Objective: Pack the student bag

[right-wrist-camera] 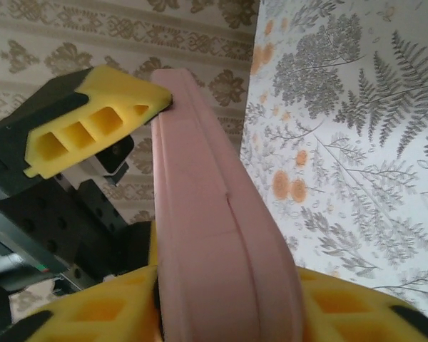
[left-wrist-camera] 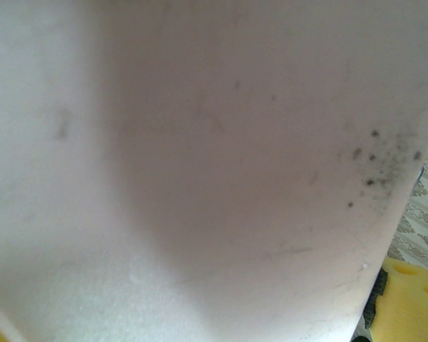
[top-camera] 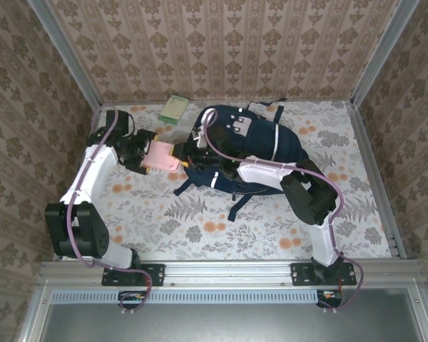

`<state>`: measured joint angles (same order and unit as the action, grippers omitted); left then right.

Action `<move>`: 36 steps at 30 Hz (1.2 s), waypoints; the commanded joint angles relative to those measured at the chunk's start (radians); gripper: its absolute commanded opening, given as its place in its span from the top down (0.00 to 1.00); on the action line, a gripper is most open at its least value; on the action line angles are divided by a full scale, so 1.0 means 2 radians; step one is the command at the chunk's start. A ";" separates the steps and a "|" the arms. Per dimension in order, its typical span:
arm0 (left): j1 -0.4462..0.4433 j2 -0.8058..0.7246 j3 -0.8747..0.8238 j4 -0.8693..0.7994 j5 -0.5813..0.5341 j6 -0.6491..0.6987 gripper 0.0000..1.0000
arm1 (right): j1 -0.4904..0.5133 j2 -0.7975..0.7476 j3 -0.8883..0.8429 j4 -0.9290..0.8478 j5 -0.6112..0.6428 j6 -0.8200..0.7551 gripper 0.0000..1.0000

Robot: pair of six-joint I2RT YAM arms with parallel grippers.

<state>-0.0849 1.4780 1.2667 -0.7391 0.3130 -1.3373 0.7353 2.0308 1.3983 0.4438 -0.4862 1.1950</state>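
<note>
Both claws on a pale-pink flat slab (top-camera: 160, 155) beside the navy-blue striped fabric backpack (top-camera: 271, 146).
The right gripper (right-wrist-camera: 228, 313) pinches the slab's end. The left gripper (top-camera: 155, 155) spans its width with one pad (right-wrist-camera: 93, 121) pressed on the edge and the other hidden. The left wrist view blurs the slab (left-wrist-camera: 200, 178). The right arm covers part of the backpack, far-centre on the floral table (top-camera: 200, 228).

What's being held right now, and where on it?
The pink book, held at opposite ends: the left gripper grips one end, and the right gripper clamps both faces of the other.
</note>
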 commanded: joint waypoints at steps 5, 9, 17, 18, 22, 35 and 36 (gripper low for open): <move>-0.018 0.002 0.026 0.002 0.011 0.011 0.00 | -0.002 -0.011 -0.013 0.023 0.011 0.002 0.73; -0.033 0.013 0.062 -0.017 0.008 0.043 0.00 | -0.025 -0.042 -0.054 0.045 0.026 0.009 0.75; -0.127 0.021 0.200 -0.044 -0.053 0.184 0.00 | -0.135 -0.153 -0.170 0.057 0.051 -0.003 0.76; -0.141 0.022 0.212 -0.038 -0.056 0.204 0.00 | -0.153 -0.171 -0.183 0.049 0.056 -0.009 0.76; -0.202 0.027 0.221 0.029 -0.045 0.284 0.00 | -0.236 -0.255 -0.230 -0.030 0.086 -0.047 0.77; -0.325 0.259 0.353 0.121 0.060 0.395 0.12 | -0.379 -0.477 -0.260 -0.267 0.244 -0.143 0.73; -0.331 0.289 0.381 0.112 0.066 0.397 0.15 | -0.385 -0.491 -0.257 -0.279 0.262 -0.150 0.73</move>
<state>-0.7044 1.9594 1.9144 -0.4816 0.3801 -0.6239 -0.0082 1.1187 0.8536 0.0116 -0.1005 0.9680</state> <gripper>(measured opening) 0.869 0.322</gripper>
